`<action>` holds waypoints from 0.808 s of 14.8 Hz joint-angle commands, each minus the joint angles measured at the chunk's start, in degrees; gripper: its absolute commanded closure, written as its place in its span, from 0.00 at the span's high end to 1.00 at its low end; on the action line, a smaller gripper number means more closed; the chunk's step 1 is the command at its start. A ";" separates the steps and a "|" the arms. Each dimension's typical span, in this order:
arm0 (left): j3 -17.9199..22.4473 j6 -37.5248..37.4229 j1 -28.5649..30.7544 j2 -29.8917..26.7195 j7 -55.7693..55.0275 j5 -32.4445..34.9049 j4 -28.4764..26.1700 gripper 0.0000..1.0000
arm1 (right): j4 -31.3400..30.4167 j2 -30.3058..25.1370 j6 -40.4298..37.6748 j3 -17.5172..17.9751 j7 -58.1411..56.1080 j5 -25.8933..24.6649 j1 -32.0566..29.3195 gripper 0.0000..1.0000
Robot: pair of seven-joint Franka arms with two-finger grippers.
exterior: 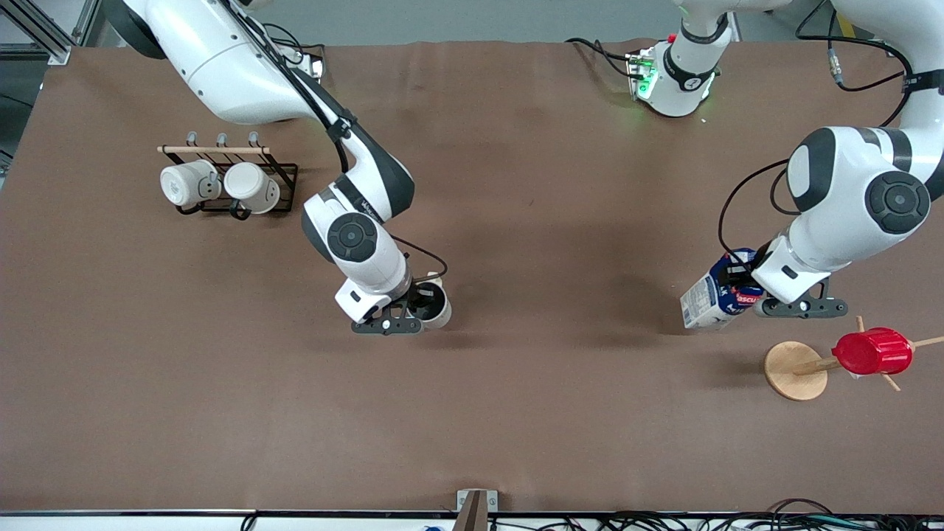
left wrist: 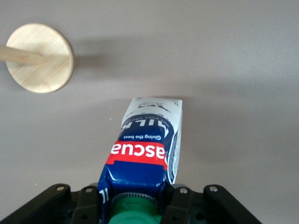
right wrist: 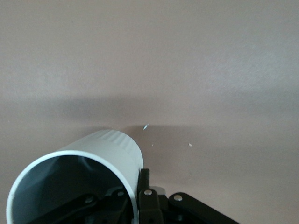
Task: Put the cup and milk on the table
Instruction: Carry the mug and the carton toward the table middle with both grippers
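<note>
My right gripper (exterior: 414, 308) is shut on the cup (exterior: 436, 304), a cream-white mug with a grey inside, over the middle of the brown table (exterior: 516, 413). In the right wrist view the cup (right wrist: 100, 156) is tilted, its rim wall pinched with one finger inside and one finger (right wrist: 145, 183) outside. My left gripper (exterior: 746, 289) is shut on the top of the milk (exterior: 709, 296), a blue and white carton held tilted over the table. In the left wrist view the fingers (left wrist: 180, 201) clamp the milk (left wrist: 147, 142) beside its green cap (left wrist: 135, 213).
A black rack with a wooden bar (exterior: 214, 150) holds two white mugs (exterior: 221, 184) toward the right arm's end. A wooden mug tree with a round base (exterior: 795, 370) (left wrist: 39, 58) carries a red ribbed cup (exterior: 872, 351), close beside the milk and nearer the front camera.
</note>
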 commanded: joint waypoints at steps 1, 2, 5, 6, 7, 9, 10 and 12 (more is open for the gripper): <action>0.05 -5.35 -2.02 4.48 -0.75 0.87 7.68 0.10 | -1.49 -0.22 0.78 0.59 3.75 -1.90 0.67 0.03; 0.05 -6.15 -3.16 5.10 -1.79 0.87 8.56 0.10 | -1.49 0.13 0.78 0.59 4.72 -2.94 1.02 0.04; 0.05 -6.16 -5.98 6.50 -5.57 0.96 9.88 0.10 | -1.49 1.01 0.87 0.59 6.31 -3.39 1.81 0.07; 0.05 -6.16 -7.03 7.55 -6.28 0.96 10.85 0.09 | -1.49 1.19 0.87 0.59 6.48 -3.48 2.07 0.08; 0.05 -6.16 -8.34 7.91 -6.98 0.96 11.29 0.09 | -1.49 1.37 0.96 0.59 7.01 -3.57 2.42 0.09; 0.14 -6.16 -11.07 8.35 -9.09 1.14 11.65 0.09 | -1.75 1.81 2.79 0.59 8.06 -3.57 2.95 0.17; 0.14 -6.16 -11.69 8.53 -10.06 1.14 11.91 0.09 | -2.27 1.89 3.24 0.59 8.24 -3.57 2.87 0.31; -0.04 -6.16 -11.87 10.28 -10.68 0.61 15.14 0.09 | -2.28 1.81 3.24 0.59 8.24 -3.57 2.78 0.66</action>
